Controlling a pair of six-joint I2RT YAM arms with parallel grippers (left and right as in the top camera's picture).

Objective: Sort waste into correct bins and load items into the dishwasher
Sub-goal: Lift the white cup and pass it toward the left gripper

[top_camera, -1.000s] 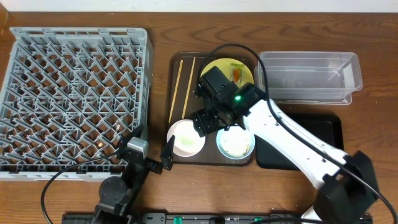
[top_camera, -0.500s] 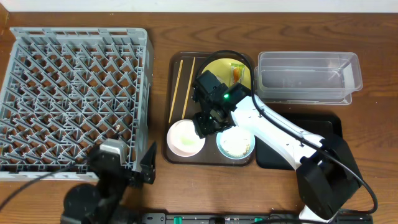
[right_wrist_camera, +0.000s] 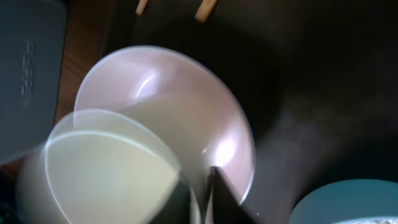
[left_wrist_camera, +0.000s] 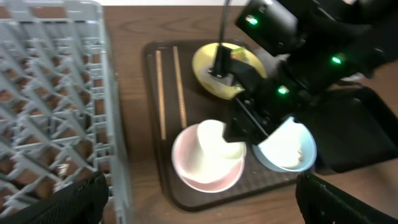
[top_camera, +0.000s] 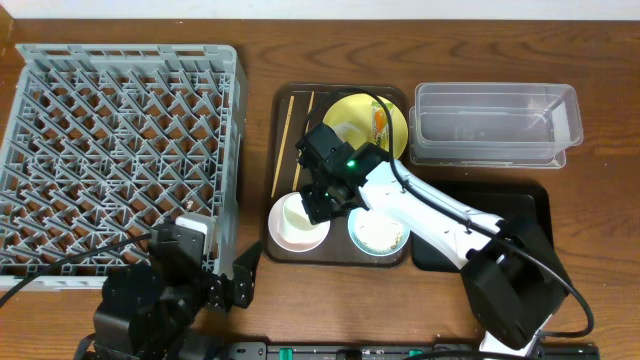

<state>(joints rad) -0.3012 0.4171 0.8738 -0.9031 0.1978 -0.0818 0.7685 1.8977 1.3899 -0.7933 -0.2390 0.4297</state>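
My right gripper (top_camera: 316,207) is down in the pale pink bowl (top_camera: 290,238) on the brown tray (top_camera: 288,170), shut on the rim of the white cup (right_wrist_camera: 106,168) standing in that bowl. Beside it, the light-blue bowl (top_camera: 378,232) holds rice-like crumbs. At the tray's back the yellow plate (top_camera: 358,118) carries the orange-and-green wrapper (top_camera: 380,122), and the chopsticks (top_camera: 285,140) lie along the tray's left side. My left gripper (top_camera: 236,285) hovers open near the front edge, beside the grey dishwasher rack (top_camera: 120,150), holding nothing. A crumpled whitish tissue lies on the yellow plate.
The clear tub (top_camera: 495,125) stands at the back right, with the shallow black tray (top_camera: 520,215) in front of it. My right arm (top_camera: 430,210) crosses over the black tray's left edge. Bare wood separates the rack from the brown tray.
My right gripper moved left from the blue bowl's edge to the white cup and shut on its rim. The left arm pulled back toward the front-left and stayed open.
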